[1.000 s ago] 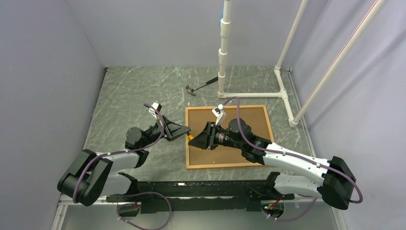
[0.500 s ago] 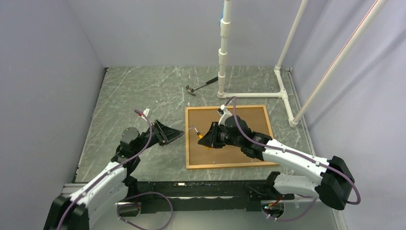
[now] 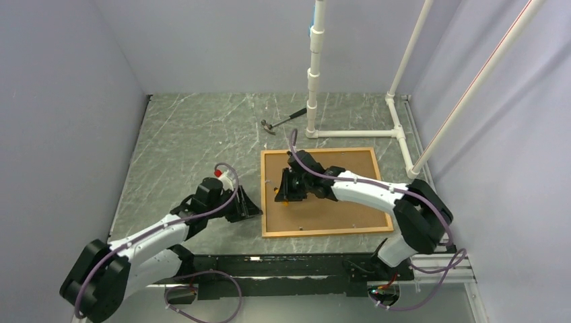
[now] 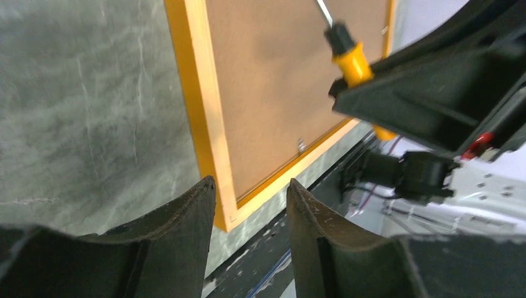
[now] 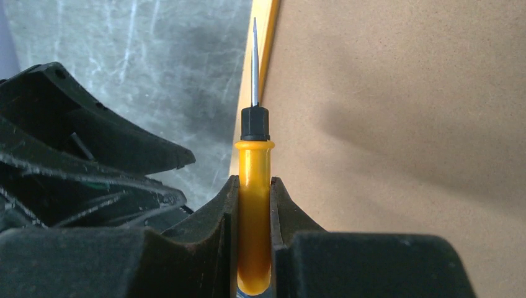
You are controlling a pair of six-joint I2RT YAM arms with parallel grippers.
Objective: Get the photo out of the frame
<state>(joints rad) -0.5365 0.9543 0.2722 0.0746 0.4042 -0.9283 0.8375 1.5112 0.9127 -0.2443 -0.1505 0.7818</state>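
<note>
The frame (image 3: 263, 202) lies face down on the table, a thin orange border round the photo's plain brown board back (image 3: 337, 202). The printed side is hidden. My right gripper (image 3: 285, 192) hovers over the board's left part, shut on an orange-handled screwdriver (image 5: 254, 161). Its blade points at the frame's left border (image 5: 270, 31). My left gripper (image 3: 249, 207) sits just left of the frame, open and holding nothing. In the left wrist view, its jaws (image 4: 251, 181) straddle the sight of the frame's near-left corner (image 4: 223, 217).
A hammer (image 3: 281, 121) lies on the marble table behind the frame. A white pipe stand (image 3: 313, 87) rises at the back right, with its base rails (image 3: 400, 138) beside the frame's far right corner. Grey walls close in both sides.
The left gripper opened, let go of the screwdriver and drew back, lower, to the frame's left side. The right gripper shut on the screwdriver and swung round over the board's left part.
</note>
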